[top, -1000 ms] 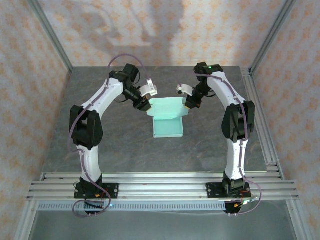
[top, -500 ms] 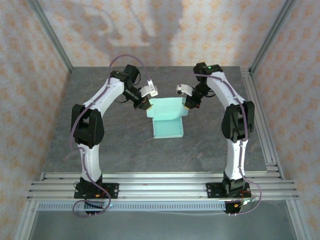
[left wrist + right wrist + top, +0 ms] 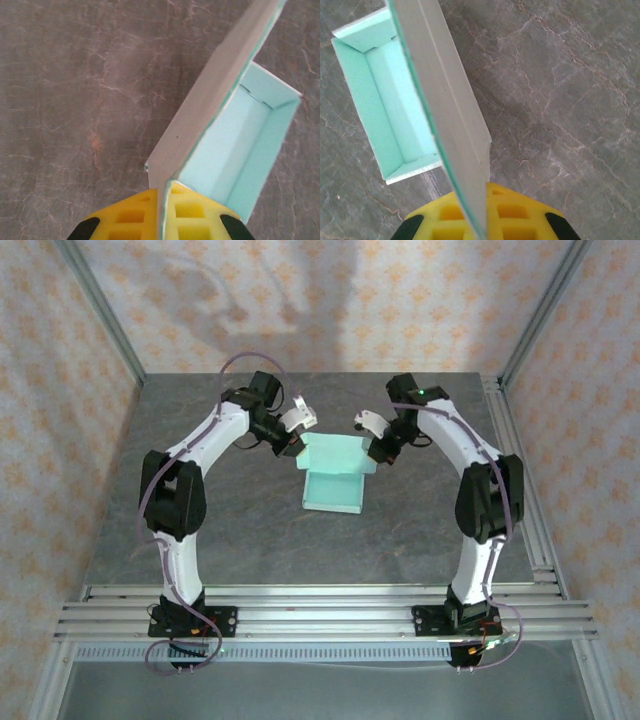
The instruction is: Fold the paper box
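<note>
The thin, pale mint-blue card paper box (image 3: 333, 490) rests on the grey marbled table (image 3: 200, 530), its tray part just ahead of and between the two grippers. The walls of the tray are already standing, and the lid flap (image 3: 335, 452) rises from the tray's far edge.

The left gripper (image 3: 293, 447) is clamped shut on the lid flap's left end. In the left wrist view its yellow pads (image 3: 190, 215) pinch the card edge-on, and the open tray lies just beyond them to the right. The right gripper (image 3: 376, 452) is likewise closed on the flap's opposite end, the card running straight up out of its pads (image 3: 520, 215) with the tray to their left.

Holding both ends at once looks deliberate — a thin panel pinched at one corner would twist, while two matched grips should let it hinge evenly along its crease. My reading is that the lid is about to be swung down over the tray — the closing step, with most of the folding done.
</note>
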`<action>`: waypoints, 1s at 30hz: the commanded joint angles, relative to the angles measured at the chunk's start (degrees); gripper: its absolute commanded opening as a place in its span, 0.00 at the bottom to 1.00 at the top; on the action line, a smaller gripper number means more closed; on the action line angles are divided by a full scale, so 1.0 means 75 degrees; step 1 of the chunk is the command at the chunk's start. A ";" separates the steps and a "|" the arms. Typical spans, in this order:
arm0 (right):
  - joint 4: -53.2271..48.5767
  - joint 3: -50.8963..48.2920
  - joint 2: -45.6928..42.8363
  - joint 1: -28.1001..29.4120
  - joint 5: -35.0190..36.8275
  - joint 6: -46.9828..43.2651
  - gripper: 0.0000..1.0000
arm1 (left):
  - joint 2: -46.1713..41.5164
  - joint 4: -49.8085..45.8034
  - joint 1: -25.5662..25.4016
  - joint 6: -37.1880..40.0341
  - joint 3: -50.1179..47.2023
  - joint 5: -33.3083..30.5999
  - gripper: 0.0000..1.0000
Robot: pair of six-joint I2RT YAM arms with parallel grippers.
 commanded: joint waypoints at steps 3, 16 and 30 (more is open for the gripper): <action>0.2851 -0.1270 -0.1180 0.0643 0.0807 0.2332 0.00 | -0.0675 0.1391 -0.0489 -0.1830 -0.0351 -0.1204 0.00; 0.4711 -0.2251 -0.1728 0.0967 0.3777 0.6368 0.00 | -0.1596 0.3024 -0.1157 -0.4138 -0.1801 -0.2638 0.00; 0.6965 -0.3399 -0.2053 0.1558 0.5409 0.8342 0.00 | -0.1037 0.3827 -0.1364 -0.6409 -0.1436 -0.3869 0.00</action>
